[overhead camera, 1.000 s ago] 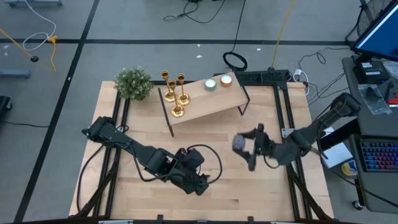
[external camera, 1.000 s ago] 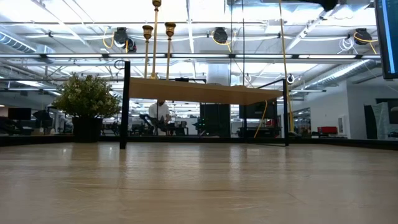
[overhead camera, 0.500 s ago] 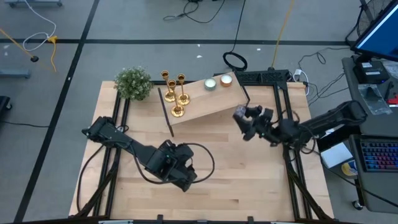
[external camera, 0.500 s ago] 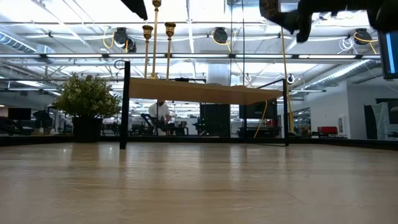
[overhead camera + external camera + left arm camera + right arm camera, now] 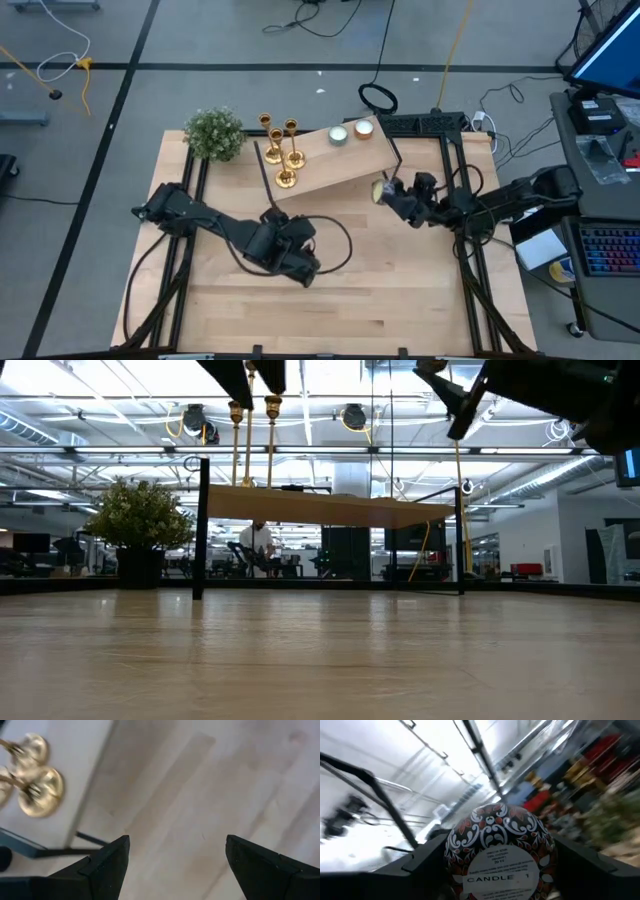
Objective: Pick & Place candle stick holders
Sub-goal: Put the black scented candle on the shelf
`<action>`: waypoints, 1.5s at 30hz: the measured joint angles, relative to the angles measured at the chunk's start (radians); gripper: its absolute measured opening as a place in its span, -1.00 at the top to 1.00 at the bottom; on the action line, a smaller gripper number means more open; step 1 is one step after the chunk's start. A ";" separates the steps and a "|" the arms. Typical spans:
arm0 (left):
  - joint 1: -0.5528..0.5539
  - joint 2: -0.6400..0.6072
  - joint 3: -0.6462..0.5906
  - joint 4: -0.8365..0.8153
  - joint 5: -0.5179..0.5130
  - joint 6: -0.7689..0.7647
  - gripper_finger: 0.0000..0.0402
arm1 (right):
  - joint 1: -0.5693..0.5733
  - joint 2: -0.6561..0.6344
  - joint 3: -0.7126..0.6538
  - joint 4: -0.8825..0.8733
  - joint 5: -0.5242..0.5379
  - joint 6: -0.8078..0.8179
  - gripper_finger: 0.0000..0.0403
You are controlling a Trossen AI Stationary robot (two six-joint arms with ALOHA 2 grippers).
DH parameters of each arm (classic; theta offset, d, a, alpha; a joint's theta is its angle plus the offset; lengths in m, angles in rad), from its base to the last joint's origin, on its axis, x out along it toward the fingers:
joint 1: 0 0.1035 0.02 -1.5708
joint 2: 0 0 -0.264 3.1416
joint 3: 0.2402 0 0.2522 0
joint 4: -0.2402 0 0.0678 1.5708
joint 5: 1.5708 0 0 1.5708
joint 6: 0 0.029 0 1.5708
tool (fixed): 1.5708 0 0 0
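My right gripper (image 5: 385, 192) clamped on a round patterned candle tin (image 5: 499, 851), beside the raised wooden shelf (image 5: 340, 160), three shiny slim-stemmed gold candle stick holders (image 5: 281, 150) upright on it, my left gripper (image 5: 172, 865) spread apart over smooth pale tabletop (image 5: 390, 290).

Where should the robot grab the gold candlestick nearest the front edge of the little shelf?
Probably by the slim stem, just above the round base of that candlestick. It stands upright on the raised shelf, so coming level from the open table side looks easiest. The other two candlesticks crowd it from behind. The open left end effector is nearest.
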State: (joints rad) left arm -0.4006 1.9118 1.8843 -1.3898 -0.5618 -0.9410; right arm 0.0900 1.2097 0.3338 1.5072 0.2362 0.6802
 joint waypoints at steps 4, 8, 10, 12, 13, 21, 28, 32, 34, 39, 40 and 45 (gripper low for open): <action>0.019 0.000 0.000 0.023 -0.073 0.004 -0.62 | 0.017 0.027 0.003 0.060 -0.051 0.090 -0.45; 0.017 0.000 0.000 0.085 -0.133 0.005 -0.62 | 0.031 0.030 0.004 0.060 -0.058 0.172 -0.45; 0.012 0.000 0.000 0.122 -0.162 0.008 -0.62 | 0.037 0.033 0.004 0.059 -0.058 0.215 -0.45; 0.005 0.000 0.000 0.177 -0.196 0.041 -0.62 | 0.044 0.032 0.004 0.060 -0.060 0.262 -0.45; 0.001 0.000 0.000 0.212 -0.215 0.068 -0.62 | 0.046 0.031 0.004 0.060 -0.070 0.285 -0.45; -0.014 0.000 0.000 0.680 -0.307 0.529 -0.62 | 0.050 0.032 0.004 0.057 -0.178 0.501 -0.45; -0.003 0.000 0.000 1.064 -0.282 0.963 -0.62 | 0.103 0.032 0.005 0.032 -0.215 0.541 -0.45; 0.002 0.000 0.000 1.112 -0.208 1.040 -0.62 | 0.127 0.032 0.005 0.030 -0.214 0.538 -0.45; 0.013 0.000 0.000 1.100 -0.156 1.019 -0.62 | 0.132 0.032 0.005 0.030 -0.214 0.538 -0.45; 0.044 0.000 0.000 1.112 -0.076 0.990 -0.62 | 0.137 0.032 0.005 0.000 -0.213 0.541 -0.45; 0.048 0.000 0.000 1.113 -0.061 0.989 -0.62 | 0.136 0.032 0.005 -0.008 -0.213 0.548 -0.45; 0.061 0.000 0.000 1.105 0.028 0.975 -0.62 | 0.136 0.033 0.005 -0.061 -0.212 0.576 -0.45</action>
State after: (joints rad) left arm -0.3392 1.9118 1.8843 -0.2847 -0.5340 0.0335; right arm 0.2264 1.2423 0.3386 1.4463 0.0242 1.2567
